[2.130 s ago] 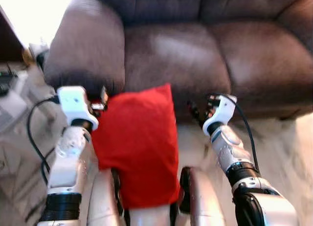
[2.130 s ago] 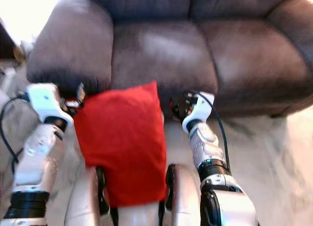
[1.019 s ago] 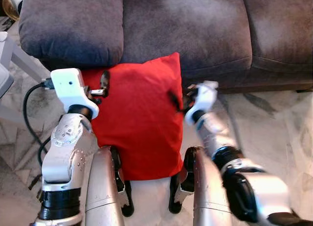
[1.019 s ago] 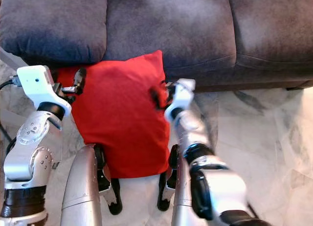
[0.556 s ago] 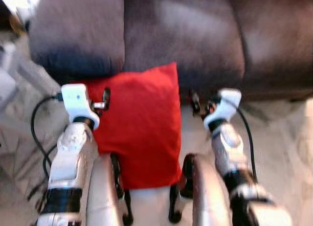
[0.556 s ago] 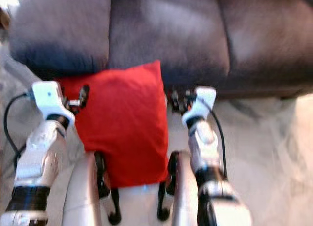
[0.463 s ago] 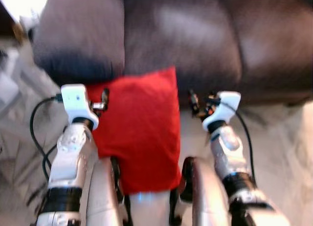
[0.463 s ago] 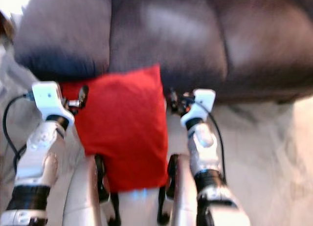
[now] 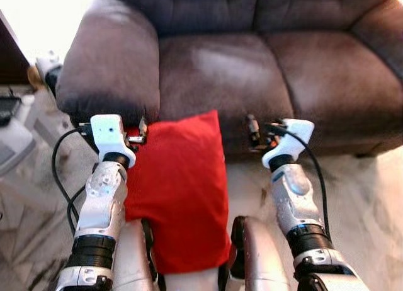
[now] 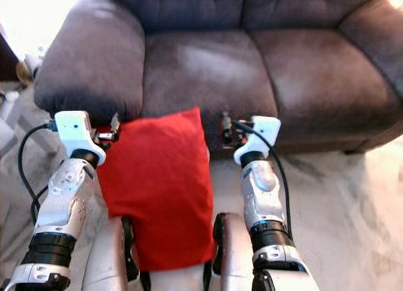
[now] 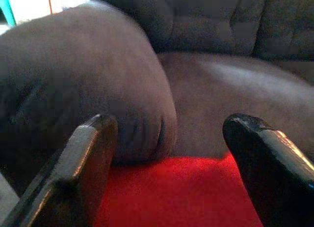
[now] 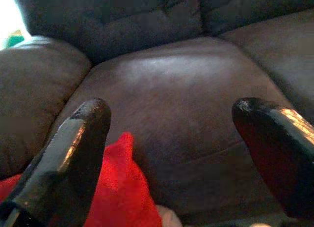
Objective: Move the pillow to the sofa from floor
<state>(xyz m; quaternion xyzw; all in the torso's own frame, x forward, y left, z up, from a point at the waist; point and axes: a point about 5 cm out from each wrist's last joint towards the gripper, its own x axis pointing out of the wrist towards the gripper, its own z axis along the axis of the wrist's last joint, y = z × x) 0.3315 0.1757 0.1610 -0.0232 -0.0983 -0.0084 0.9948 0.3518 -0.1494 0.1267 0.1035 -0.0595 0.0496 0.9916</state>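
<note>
Left gripper (image 11: 167, 163) fingers (image 11: 86, 163) are spread at the pillow (image 9: 179, 184) top-left corner; right gripper (image 12: 171, 153) fingers (image 12: 73, 153) are spread beside its top-right corner. The pillow lies against the sofa (image 9: 252, 70) front, between the robot's legs (image 9: 261, 256).

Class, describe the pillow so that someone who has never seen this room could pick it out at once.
Find the dark grey sofa and look down to the pale marbled floor in front of its left armrest. The pillow lies there between the robot's two arms, its top edge against the sofa front. It is the one bright red thing among greys.
</note>
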